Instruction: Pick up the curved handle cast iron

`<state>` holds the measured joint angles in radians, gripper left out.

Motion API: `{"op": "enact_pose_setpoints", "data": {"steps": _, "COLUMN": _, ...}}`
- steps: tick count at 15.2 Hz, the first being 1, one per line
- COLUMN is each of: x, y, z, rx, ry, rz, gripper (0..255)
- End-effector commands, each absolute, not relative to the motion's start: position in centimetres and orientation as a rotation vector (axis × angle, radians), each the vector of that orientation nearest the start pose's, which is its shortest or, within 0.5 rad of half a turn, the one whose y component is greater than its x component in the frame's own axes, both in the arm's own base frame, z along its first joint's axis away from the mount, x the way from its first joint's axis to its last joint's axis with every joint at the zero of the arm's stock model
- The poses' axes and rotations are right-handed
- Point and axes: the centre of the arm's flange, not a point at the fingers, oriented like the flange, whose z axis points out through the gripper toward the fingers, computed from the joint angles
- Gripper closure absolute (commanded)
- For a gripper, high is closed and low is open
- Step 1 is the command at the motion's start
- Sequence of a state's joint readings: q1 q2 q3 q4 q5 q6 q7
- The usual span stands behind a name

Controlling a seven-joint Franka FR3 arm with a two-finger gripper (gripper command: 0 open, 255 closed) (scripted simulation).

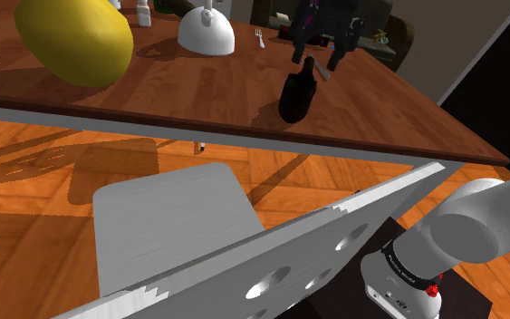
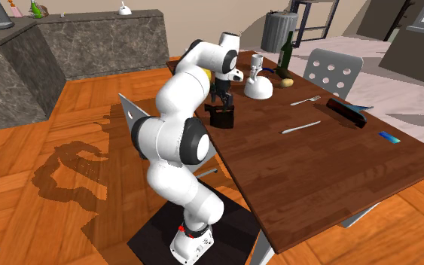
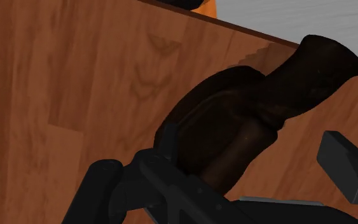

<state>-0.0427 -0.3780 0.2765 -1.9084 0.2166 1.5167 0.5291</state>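
Two black fingers of the gripper [image 1: 319, 62] stand apart, straddling the curved handle of the dark pot [image 1: 296, 98] without clasping it. The pot stands on the brown wooden table [image 1: 153, 104] near its edge, with a white dome [image 1: 206, 34] and a fork [image 1: 260, 38] beyond. Lettering on the ring [image 1: 405, 267] at the arm's base is too small to read.

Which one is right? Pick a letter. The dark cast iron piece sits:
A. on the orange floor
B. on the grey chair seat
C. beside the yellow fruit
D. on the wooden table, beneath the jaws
D: the dark cast iron piece stands on the wooden table near its edge, with the open jaws just above its handle.
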Motion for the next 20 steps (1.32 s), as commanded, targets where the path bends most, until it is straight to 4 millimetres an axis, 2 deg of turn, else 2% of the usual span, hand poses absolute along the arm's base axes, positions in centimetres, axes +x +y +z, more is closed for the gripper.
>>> {"op": "enact_pose_setpoints", "data": {"steps": 1, "x": 41.0, "y": 14.6, "z": 62.9, "rx": -3.006, "ry": 0.469, "rz": 0.102, "gripper": 0}}
{"op": "enact_pose_setpoints", "data": {"steps": 4, "x": 41.0, "y": 14.6, "z": 61.0, "rx": -3.006, "ry": 0.469, "rz": 0.102, "gripper": 0}}
{"op": "enact_pose_setpoints", "data": {"steps": 6, "x": 41.0, "y": 14.6, "z": 61.0, "rx": -3.006, "ry": 0.469, "rz": 0.102, "gripper": 0}}
{"op": "enact_pose_setpoints", "data": {"steps": 7, "x": 41.0, "y": 14.6, "z": 61.1, "rx": -3.006, "ry": 0.469, "rz": 0.102, "gripper": 255}}
{"op": "enact_pose_setpoints", "data": {"steps": 16, "x": 41.0, "y": 14.6, "z": 61.0, "rx": -3.006, "ry": 0.469, "rz": 0.102, "gripper": 255}}
{"op": "enact_pose_setpoints", "data": {"steps": 20, "x": 41.0, "y": 14.6, "z": 63.1, "rx": -3.006, "ry": 0.469, "rz": 0.102, "gripper": 255}}
